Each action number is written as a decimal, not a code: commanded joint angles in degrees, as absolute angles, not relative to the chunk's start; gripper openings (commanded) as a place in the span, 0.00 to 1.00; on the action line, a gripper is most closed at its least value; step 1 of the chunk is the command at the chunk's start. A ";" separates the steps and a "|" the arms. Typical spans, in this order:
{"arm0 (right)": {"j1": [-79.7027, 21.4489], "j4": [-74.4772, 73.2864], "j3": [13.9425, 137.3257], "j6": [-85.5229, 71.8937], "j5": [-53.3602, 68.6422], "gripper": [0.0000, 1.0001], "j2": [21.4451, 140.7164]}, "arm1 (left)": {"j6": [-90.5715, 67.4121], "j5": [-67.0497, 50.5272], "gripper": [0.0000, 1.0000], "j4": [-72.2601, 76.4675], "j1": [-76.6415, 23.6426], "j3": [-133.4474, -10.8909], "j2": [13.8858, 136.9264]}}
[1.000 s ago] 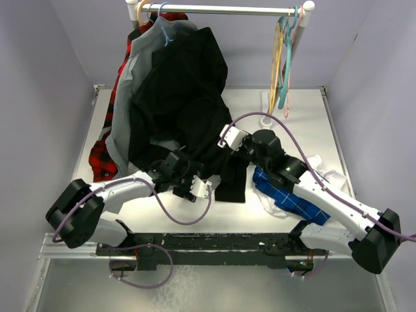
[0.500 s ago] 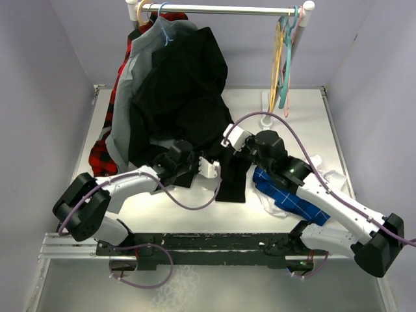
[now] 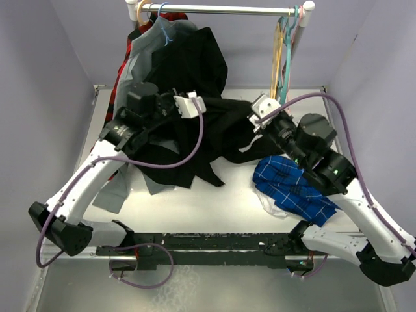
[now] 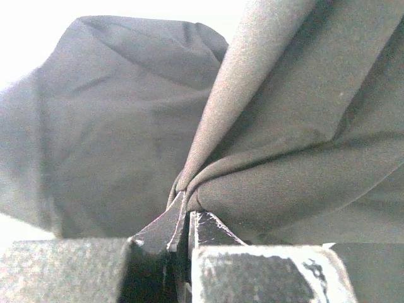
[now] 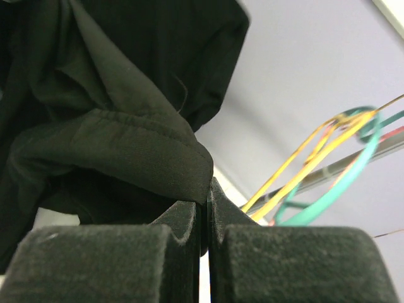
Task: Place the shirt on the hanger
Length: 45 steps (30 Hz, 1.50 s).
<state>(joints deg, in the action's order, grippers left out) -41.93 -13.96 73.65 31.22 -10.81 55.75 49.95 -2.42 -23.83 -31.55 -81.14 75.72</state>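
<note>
Left gripper (image 4: 185, 205): your jaws are pinched closed on a fold of the shirt (image 3: 227, 127).
Right gripper (image 5: 205, 197): clamped on a hemmed edge, so the cloth spans both claws.
Shirt position: raised toward 12 o'clock over the table, stretched between the grippers, likely to open it for threading.
Hanger (image 3: 278, 62): hooked on the rail (image 3: 221, 10) at 1 o'clock, apart from the shirt. You likely carry the right edge there next.

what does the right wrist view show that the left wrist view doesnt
Right wrist only: the yellow-orange hanger and a teal hanger beside it, plus the right end effector. Left wrist only: the left end effector. Both: the black shirt, with a fold of it pinched in that view's shut end effector.
</note>
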 commanded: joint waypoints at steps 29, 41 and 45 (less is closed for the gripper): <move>-41.83 -15.47 124.26 30.21 -0.96 0.00 65.44 | 42.98 -25.43 0.00 -66.77 -31.53 -155.26 81.52; -41.82 -19.06 103.76 16.63 6.34 0.00 63.22 | 38.94 -31.01 0.00 -68.01 -31.42 -132.47 75.36; -41.84 -11.69 76.54 5.57 11.95 0.00 54.70 | 37.04 -27.74 0.00 -60.06 -31.47 -106.75 67.58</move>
<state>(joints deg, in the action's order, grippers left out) -41.93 -16.19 96.44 18.98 6.04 58.59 39.83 -30.20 -65.52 -31.62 -124.05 71.24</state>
